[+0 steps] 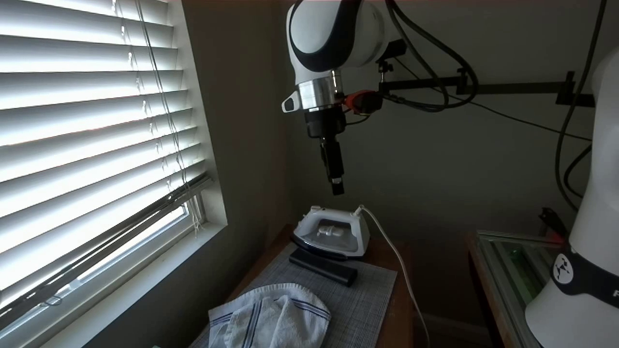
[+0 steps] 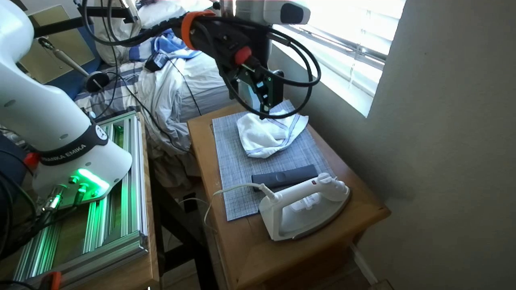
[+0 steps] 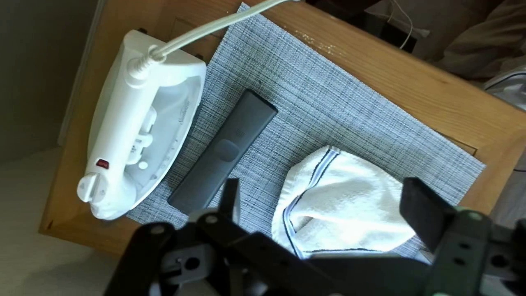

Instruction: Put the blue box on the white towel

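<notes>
The white towel with blue stripes lies crumpled on a grey placemat in both exterior views (image 1: 275, 319) (image 2: 268, 135) and the wrist view (image 3: 349, 201). A light blue shape (image 2: 254, 98), which looks like the blue box, shows partly behind my gripper in an exterior view. A small pale corner (image 3: 425, 255) at the right finger in the wrist view may be part of it; most is hidden. My gripper (image 1: 337, 187) (image 2: 264, 109) hangs pointing down above the table. In the wrist view, its fingers (image 3: 322, 201) are wide apart with nothing between them.
A white iron (image 1: 333, 232) (image 2: 306, 205) (image 3: 139, 131) with a cord stands at the table's end. A dark grey oblong (image 1: 323, 267) (image 2: 284, 177) (image 3: 224, 152) lies between iron and towel. A wall and window blinds (image 1: 87, 111) flank the wooden table (image 2: 258, 257).
</notes>
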{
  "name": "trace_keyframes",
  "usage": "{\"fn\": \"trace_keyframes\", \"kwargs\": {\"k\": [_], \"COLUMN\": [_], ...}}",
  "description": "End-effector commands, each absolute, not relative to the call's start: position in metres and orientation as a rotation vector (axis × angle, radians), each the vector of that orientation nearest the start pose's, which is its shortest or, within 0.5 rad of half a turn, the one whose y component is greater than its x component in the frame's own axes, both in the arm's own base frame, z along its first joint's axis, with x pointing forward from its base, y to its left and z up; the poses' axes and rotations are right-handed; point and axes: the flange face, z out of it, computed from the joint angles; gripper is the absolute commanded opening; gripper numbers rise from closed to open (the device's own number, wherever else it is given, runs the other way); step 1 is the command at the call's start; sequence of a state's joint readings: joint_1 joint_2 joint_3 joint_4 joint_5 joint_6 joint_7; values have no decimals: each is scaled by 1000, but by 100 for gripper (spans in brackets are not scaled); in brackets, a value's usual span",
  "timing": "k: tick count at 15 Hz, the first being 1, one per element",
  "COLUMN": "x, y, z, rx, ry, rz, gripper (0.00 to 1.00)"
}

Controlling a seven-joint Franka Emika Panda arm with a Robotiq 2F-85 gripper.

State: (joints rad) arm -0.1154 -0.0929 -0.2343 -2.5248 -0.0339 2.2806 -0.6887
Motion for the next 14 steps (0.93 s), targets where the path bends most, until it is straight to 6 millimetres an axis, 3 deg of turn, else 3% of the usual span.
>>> {"fn": "trace_keyframes", "kwargs": {"k": [1, 5, 7, 9, 12, 13, 14], "x": [439, 469, 491, 517, 552, 556, 535], "y": [-79, 35, 75, 97, 109, 108, 108], "z": [290, 280, 275, 270, 262, 264, 269], "rx": [-2981, -2939, -2947, -2972, -2960, -2941, -2976], "ry": [-640, -812, -808, -711, -544, -612, -626], "rz": [227, 285, 271, 228, 125, 113, 141], "gripper": [100, 100, 100, 100, 100, 100, 100]}}
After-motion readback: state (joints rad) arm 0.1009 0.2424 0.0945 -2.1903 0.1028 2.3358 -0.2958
